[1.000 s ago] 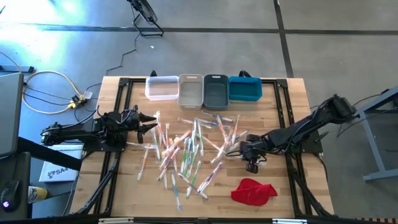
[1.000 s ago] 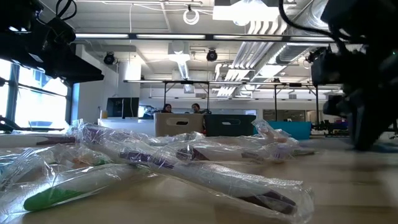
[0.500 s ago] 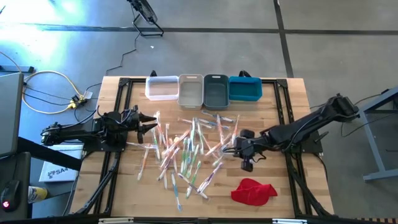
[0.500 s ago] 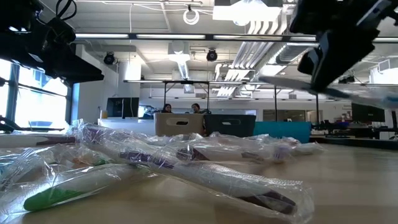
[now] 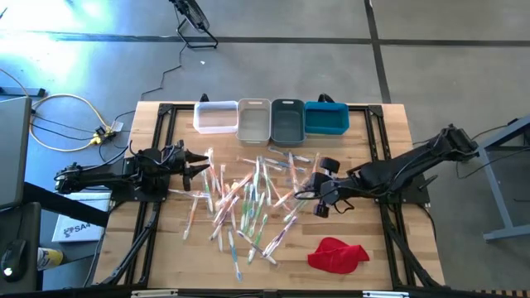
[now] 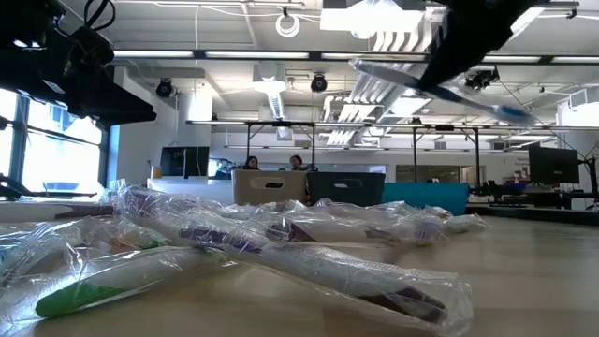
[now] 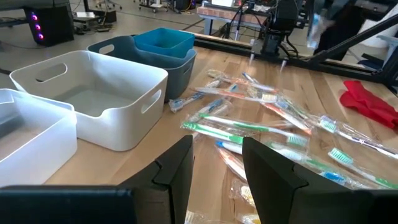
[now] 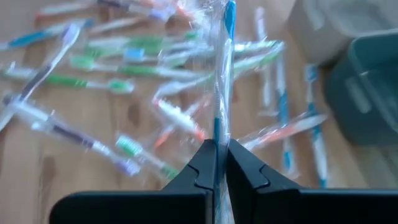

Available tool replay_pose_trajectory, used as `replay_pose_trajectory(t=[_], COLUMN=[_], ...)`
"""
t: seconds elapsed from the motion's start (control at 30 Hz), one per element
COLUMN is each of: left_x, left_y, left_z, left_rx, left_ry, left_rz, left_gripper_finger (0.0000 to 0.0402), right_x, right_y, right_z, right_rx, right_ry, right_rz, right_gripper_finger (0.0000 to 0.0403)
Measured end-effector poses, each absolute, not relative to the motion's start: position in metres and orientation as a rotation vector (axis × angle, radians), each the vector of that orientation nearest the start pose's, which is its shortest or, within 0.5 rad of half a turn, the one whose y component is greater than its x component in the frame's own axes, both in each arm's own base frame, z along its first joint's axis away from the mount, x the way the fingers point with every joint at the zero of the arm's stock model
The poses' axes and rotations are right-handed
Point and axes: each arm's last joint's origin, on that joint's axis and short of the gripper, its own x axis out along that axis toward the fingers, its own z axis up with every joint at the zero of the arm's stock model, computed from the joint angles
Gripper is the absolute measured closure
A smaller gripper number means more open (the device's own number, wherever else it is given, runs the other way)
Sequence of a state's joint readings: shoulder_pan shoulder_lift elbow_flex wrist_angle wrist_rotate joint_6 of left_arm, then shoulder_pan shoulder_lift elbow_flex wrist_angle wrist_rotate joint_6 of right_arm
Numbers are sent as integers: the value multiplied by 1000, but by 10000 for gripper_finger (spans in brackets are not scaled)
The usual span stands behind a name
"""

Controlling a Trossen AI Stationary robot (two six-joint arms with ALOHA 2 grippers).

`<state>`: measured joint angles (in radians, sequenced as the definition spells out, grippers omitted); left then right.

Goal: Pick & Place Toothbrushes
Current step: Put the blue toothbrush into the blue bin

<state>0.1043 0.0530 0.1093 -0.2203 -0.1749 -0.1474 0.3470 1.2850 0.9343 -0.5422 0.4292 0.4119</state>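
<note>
The right gripper (image 5: 317,189) is clamped on one blue toothbrush (image 8: 222,74), held clear of the table at the right edge of the pile (image 5: 248,199), right of centre in the high view. In the right wrist view the wrapped brush runs straight out from between the closed fingers (image 8: 202,165), its long axis in line with the gripper. In the low view it hangs high in the upper right of the frame, tilted. The bins stand in a row at the top of the high view, and the blue bin (image 5: 326,118) lies nearest, up and just right of the gripper; judging by colour, that may be where this brush belongs, so the carry would run along the table toward the top of that frame. The left gripper (image 5: 201,165) waits at the pile's left edge, jaws parted with nothing between them, as the left wrist view shows. It is farther from the blue bin. The remaining toothbrushes lie scattered mid-table.
</note>
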Motion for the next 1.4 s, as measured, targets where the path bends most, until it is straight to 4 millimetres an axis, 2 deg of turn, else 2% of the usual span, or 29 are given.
replay_pose_trajectory(t=[0.2, 0.43, 0.7, 1.4], left_x=[92, 92, 92, 92], left_y=[15, 15, 15, 15], left_z=[175, 176, 176, 176], left_rx=[-140, -140, -140, -140], left_ry=[143, 143, 143, 143], left_rz=[291, 291, 291, 292], left_gripper_finger=[265, 265, 265, 265], right_x=[247, 248, 251, 257], right_y=[74, 72, 59, -19], right_z=[267, 268, 269, 268], right_rx=[29, 16, 3, -59], right_ry=[728, 711, 710, 776], right_rz=[-314, -352, -410, -624], right_gripper_finger=[394, 394, 394, 394])
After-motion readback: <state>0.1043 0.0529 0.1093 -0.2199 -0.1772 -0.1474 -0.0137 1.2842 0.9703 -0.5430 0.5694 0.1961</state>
